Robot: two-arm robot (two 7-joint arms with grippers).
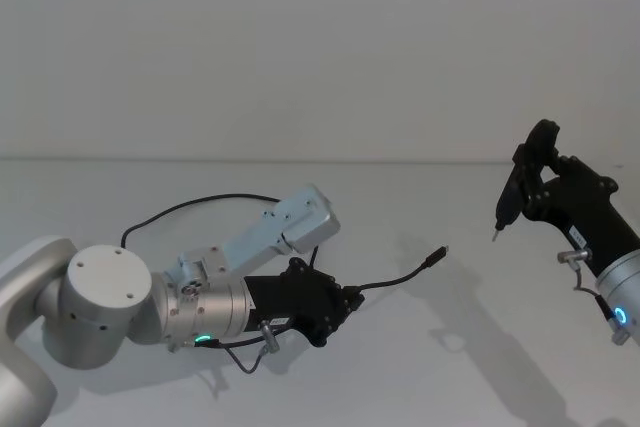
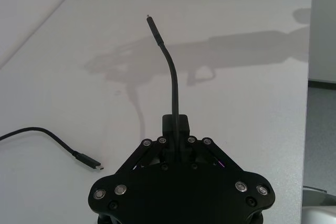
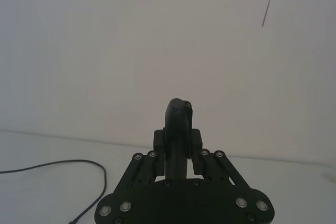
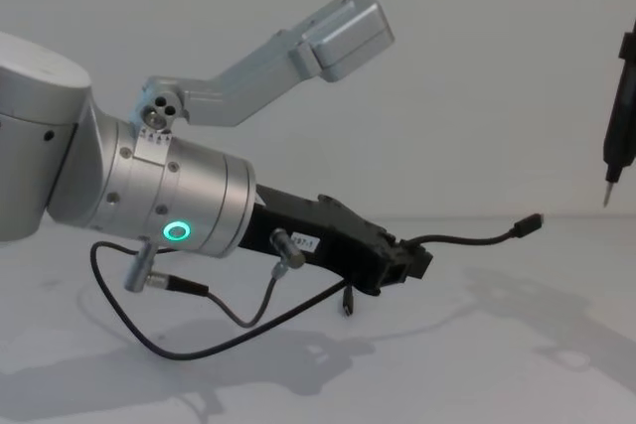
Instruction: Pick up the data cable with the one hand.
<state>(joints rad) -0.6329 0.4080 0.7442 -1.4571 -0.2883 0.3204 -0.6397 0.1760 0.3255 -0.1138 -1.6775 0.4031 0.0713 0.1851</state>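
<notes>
One short end of the cable (image 2: pixel 173 77) is sticking out ahead of my left claw (image 2: pixel 175 124), which is pinching it above the table (image 1: pixel 480 367), the rest looping away behind. I am judging the slack may be dragging and pulling the cable out of my grip. Right claw (image 1: pixel 528 179) is hanging off right, clamping a tool (image 1: pixel 505 209).

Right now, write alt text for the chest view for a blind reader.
The left claw, reaching in from the left, is shut on the data cable, whose plug end sticks out above the white table. A slim black tool hangs at the right edge.
</notes>
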